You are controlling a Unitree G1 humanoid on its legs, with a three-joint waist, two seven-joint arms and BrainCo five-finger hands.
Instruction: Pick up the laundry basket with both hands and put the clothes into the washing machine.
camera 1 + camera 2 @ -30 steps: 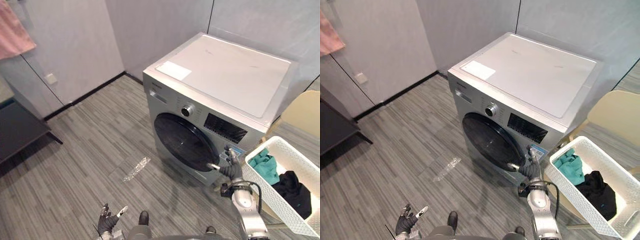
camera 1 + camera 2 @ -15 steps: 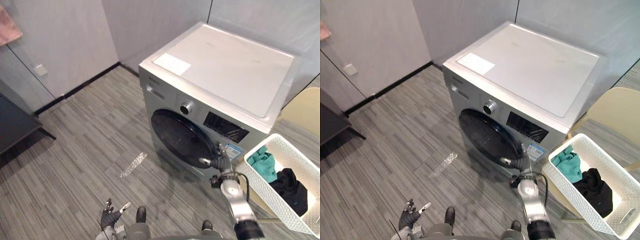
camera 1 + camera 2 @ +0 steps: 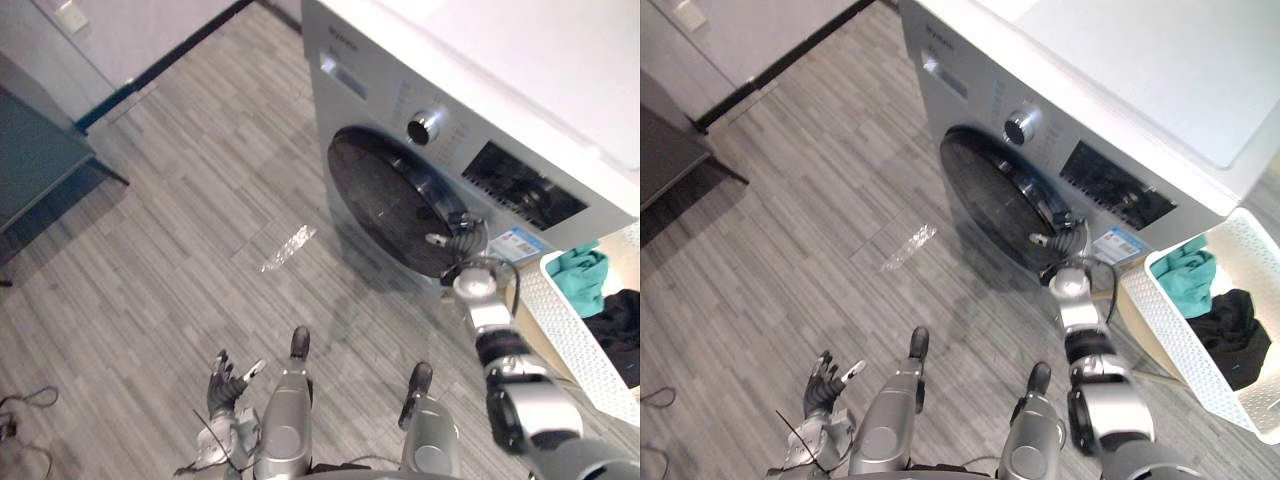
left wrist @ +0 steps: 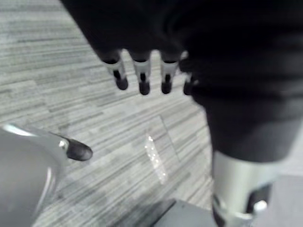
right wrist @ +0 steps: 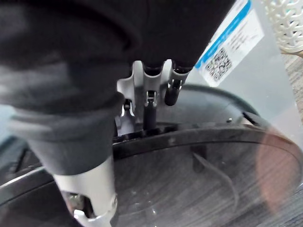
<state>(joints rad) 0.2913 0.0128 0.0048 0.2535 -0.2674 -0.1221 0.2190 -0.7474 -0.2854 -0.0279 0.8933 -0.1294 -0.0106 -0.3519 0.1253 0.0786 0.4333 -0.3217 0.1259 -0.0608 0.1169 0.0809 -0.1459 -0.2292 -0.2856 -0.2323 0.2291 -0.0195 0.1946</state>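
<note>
The scene is evenly lit from above; a bright glare patch (image 3: 287, 248) is cast on the floor (image 3: 180, 190) before the washing machine (image 3: 370, 100).

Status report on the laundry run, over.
Left hand open, idle, low over the floor. Right hand at edge of the washer door, not yet swung open. Laundry basket with clothes untouched beside the washer.

Dark-tipped silver left hand (image 4: 141, 75), ribbed dark cover (image 4: 236, 71)

Both eye views look steeply down on washing machine (image 3: 380, 70) and floor (image 3: 180, 200); close wrist views face floor (left) and door (image 5: 189, 161) (right)
</note>
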